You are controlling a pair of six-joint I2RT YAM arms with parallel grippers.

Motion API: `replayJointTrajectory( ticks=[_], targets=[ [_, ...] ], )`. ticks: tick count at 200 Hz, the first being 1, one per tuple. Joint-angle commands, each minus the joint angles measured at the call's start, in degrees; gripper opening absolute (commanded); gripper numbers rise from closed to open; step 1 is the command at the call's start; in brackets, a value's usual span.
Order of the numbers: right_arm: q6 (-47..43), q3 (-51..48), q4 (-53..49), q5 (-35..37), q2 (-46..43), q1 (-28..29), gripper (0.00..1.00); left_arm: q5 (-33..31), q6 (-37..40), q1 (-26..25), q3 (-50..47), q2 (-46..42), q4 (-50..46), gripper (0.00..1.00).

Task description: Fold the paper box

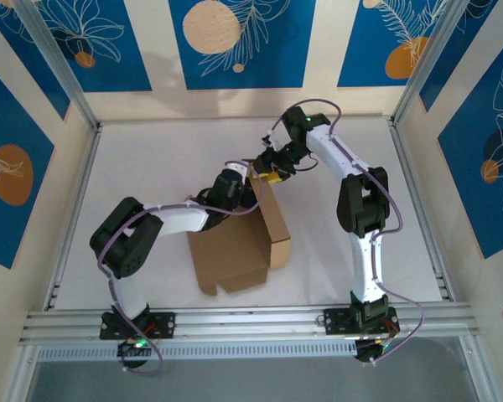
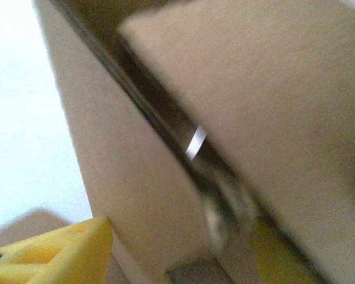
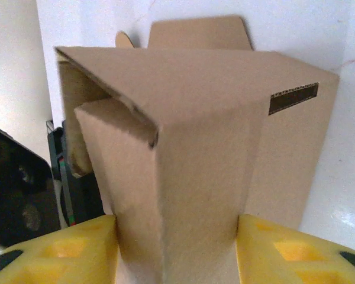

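Top external, box: paper box point(image 1: 235, 243) is laid half folded at mid-table point(image 1: 360, 167), one side wall raised, long axis running far-left to near-right.
Top external, hands: left hand point(image 1: 235, 188) and right hand point(image 1: 271, 174) are placed at its far end.
Left wrist: blurred cardboard is seen beside a yellow finger point(image 2: 53, 254); grip cannot be told.
Right wrist: right hand is closing on an upright folded wall.

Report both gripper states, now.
Left gripper: cannot tell; the paper box sits between its fingers, but the view is blurred.
Right gripper: closing on the paper box.
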Motion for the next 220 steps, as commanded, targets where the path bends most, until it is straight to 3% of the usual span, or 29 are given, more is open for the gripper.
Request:
replayJointTrajectory(
  ticks=[1,37,72,102,126,164,175,191,220],
  targets=[
    [-1.89,-2.48,4.78,5.64,-0.25,0.29,0.50,2.98,4.90,-2.07,-0.95,-7.50,2.78,0.70],
    [-2.75,-2.77,5.66,6.14,-1.32,0.41,0.49,3.65,11.41,-1.30,-0.71,-13.86,-6.26,0.75],
    [-3.66,-2.70,5.68,5.92,-1.87,0.40,0.49,7.30,17.88,0.64,-4.37,-23.54,-5.16,0.78],
    [-3.97,-3.11,5.67,5.32,-2.04,0.47,0.49,11.19,15.35,8.07,-6.19,-28.60,-0.24,0.81],
    [-4.37,-3.59,5.81,5.08,-2.29,0.54,0.49,14.69,15.59,13.22,-3.72,-26.91,-1.63,0.83],
    [-5.01,-3.56,6.03,4.92,-2.76,0.93,0.49,10.36,16.81,20.04,3.50,-16.80,-5.84,0.82],
    [-4.66,-2.92,5.51,5.81,-2.89,0.89,0.55,9.81,17.02,20.64,8.21,-13.01,-11.04,0.81],
    [-3.97,-2.18,4.89,9.47,-4.18,1.47,0.74,9.37,16.10,20.76,11.96,-9.96,-14.19,0.78],
    [-3.00,-1.32,3.01,17.63,-7.20,3.45,0.92,6.16,11.25,20.74,10.68,-11.84,-12.40,0.77]
  ],
)
